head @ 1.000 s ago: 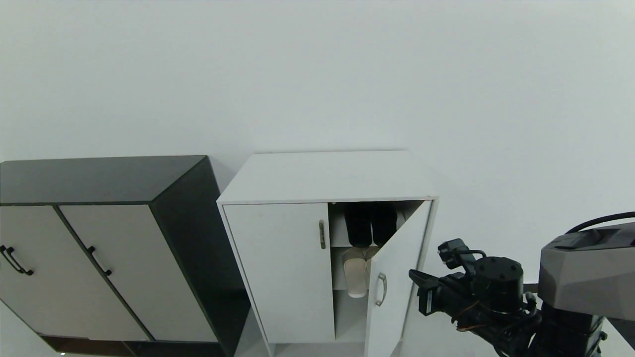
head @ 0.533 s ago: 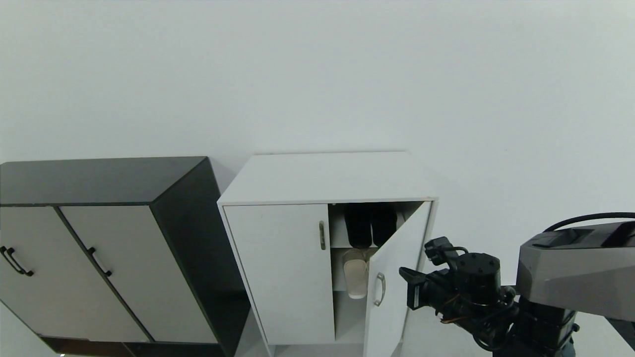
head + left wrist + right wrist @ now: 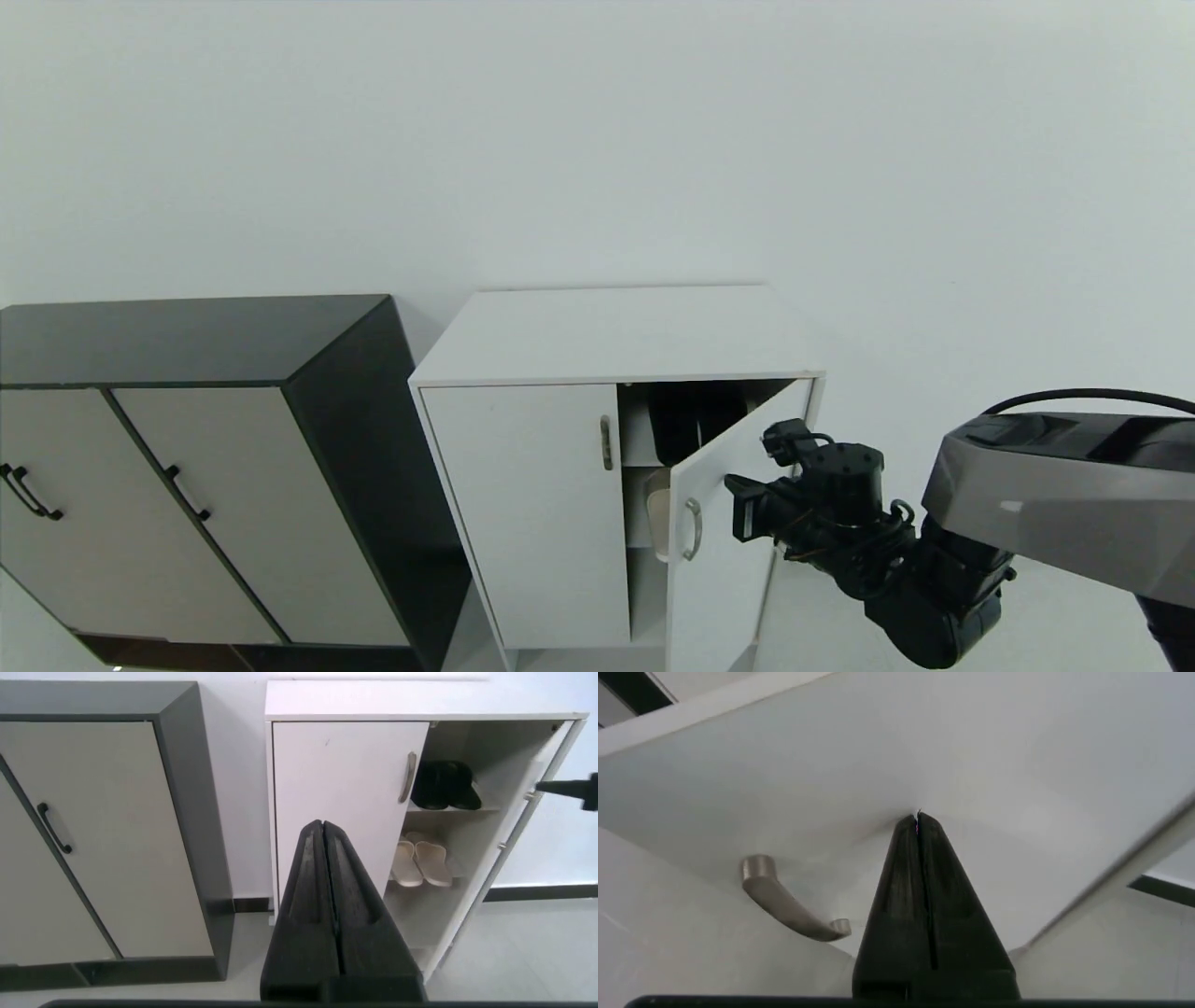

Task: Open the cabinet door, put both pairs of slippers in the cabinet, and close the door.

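Observation:
The white cabinet stands against the wall with its right door part-way open and its left door shut. Black slippers lie on the upper shelf and beige slippers on the shelf below. My right gripper is shut, its tip pressed on the outer face of the right door beside the metal handle. My left gripper is shut on nothing and hangs in front of the cabinet, some way back from it.
A dark cabinet with two beige doors stands directly left of the white one. A plain wall rises behind both. Bare floor lies in front of the cabinets.
My right arm has moved left and pushed the right door inward, so the gap has narrowed and hides more of the slippers in the head view.

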Available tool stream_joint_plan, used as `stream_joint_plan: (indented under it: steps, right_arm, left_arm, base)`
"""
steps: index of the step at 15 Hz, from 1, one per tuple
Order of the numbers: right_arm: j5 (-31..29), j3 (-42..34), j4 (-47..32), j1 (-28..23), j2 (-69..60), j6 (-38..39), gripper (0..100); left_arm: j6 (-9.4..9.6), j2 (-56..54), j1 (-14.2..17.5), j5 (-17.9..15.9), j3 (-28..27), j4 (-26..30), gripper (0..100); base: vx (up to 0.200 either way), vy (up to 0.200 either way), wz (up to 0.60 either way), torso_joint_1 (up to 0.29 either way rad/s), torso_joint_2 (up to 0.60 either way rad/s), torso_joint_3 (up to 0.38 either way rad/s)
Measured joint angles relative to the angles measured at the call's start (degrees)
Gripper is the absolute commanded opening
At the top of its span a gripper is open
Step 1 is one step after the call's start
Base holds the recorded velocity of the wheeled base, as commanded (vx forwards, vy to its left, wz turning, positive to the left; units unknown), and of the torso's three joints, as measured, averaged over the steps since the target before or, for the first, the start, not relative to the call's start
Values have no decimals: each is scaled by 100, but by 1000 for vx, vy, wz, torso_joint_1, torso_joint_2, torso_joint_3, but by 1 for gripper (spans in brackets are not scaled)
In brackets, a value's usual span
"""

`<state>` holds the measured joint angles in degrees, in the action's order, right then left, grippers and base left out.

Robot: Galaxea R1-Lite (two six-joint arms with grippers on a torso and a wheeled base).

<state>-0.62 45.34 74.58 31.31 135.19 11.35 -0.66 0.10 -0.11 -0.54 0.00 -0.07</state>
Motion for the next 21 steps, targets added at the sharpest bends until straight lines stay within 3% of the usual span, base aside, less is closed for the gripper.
stream_joint_plan:
  steps: [4,7,10,16,21]
  right_arm:
    - [-6,951,-621,-17,235,4,0]
    - [-17,1167,-644,-20,361,11,0]
    - [-6,695,-525,28,146,20,0]
    - [7,-1434,945,472,-590,11,0]
    - [171,-1668,996,563,-675,9,0]
  left_arm:
    - [-2,0,4,0,0,0,0]
    - [0,0,1,0,0,0,0]
    - [-2,0,1,0,0,0,0]
    - [-2,0,0,0,0,0,0]
    - [-2,0,0,0,0,0,0]
  base:
    - [0,0,0,0,0,0]
    - [0,0,0,0,0,0]
    - [0,0,0,0,0,0]
    - [200,0,0,0,2,5]
    - [80,0,0,2,-1,0]
